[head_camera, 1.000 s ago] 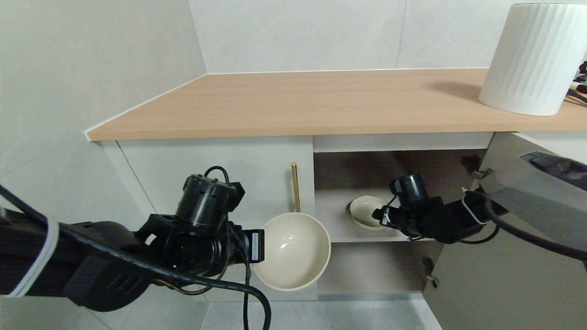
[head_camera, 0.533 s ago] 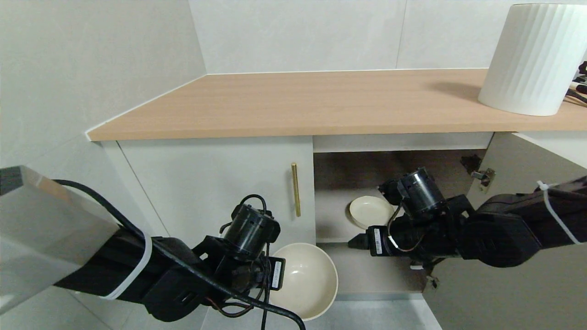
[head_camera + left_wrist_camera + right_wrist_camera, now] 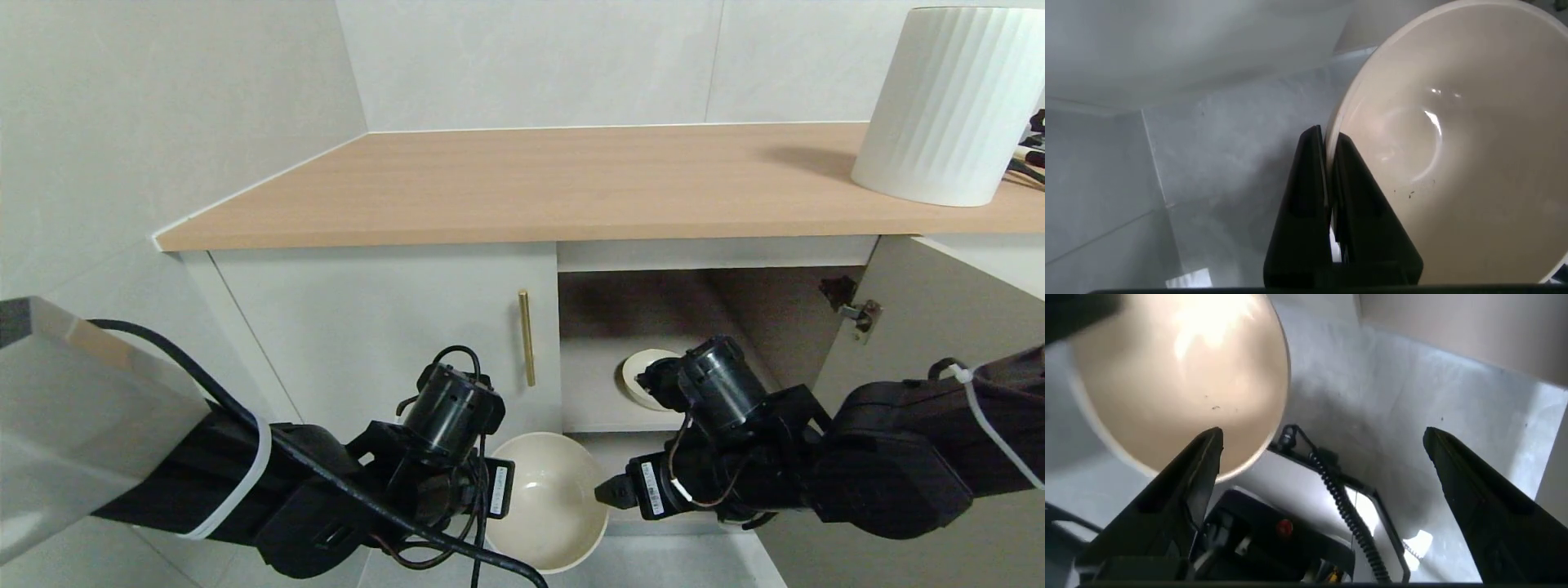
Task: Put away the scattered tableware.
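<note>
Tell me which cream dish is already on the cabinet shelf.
The smaller dish, resting on the shelf; the larger bowl is outside the cabinet, its rim clamped in the left gripper.

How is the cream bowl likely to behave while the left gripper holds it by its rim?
The cream bowl looks rigid, probably ceramic, so it should keep its shape but might chip if dropped. Its glossy highlights suggest a slippery surface, and the left gripper pinches only a small stretch of rim, so it could pivot or slip.

Bowl (image 3: 547, 502) hangs low before the open cabinet (image 3: 653, 302), between left gripper (image 3: 500, 490) and right gripper (image 3: 608, 492). Plate (image 3: 641, 376) lies on the shelf (image 3: 588, 384) behind.
</note>
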### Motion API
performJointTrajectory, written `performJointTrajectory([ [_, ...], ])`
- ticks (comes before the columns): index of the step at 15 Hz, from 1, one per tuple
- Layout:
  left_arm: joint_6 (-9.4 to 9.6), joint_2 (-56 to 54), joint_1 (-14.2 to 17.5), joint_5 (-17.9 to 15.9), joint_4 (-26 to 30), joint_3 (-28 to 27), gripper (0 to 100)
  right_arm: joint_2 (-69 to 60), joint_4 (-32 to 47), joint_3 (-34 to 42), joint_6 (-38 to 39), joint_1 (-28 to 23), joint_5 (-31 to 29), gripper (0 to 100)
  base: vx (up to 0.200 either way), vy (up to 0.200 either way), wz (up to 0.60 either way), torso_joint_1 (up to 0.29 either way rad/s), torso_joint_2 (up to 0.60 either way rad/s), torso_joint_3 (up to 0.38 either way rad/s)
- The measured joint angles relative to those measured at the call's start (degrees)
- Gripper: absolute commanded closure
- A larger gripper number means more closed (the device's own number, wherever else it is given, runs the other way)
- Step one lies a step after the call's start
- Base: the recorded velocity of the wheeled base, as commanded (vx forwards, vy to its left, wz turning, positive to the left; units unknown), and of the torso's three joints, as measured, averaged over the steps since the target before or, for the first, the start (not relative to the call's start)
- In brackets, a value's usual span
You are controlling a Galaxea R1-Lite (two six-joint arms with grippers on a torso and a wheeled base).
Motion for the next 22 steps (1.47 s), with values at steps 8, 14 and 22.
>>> performJointTrajectory([
  [8, 0.01, -1.6, -2.1, 0.1, 0.3, 0.4, 100, 6.1, -5.7, -1.2, 2.5, 0.8, -3.1, 100, 0.000, 0.000, 0.00, 0.000, 0.00, 0.000],
  [14, -0.07, -2.3, -2.6, 0.1, 0.1, 0.5, 100, 6.7, -6.0, -1.3, 2.6, 0.9, -3.0, 100, 0.000, 0.000, 0.00, 0.000, 0.00, 0.000],
  [22, -0.22, -2.4, -2.5, 0.2, 0.2, 0.5, 100, 6.7, -5.8, -1.2, 2.6, 0.8, -3.1, 100, 0.000, 0.000, 0.00, 0.000, 0.00, 0.000],
])
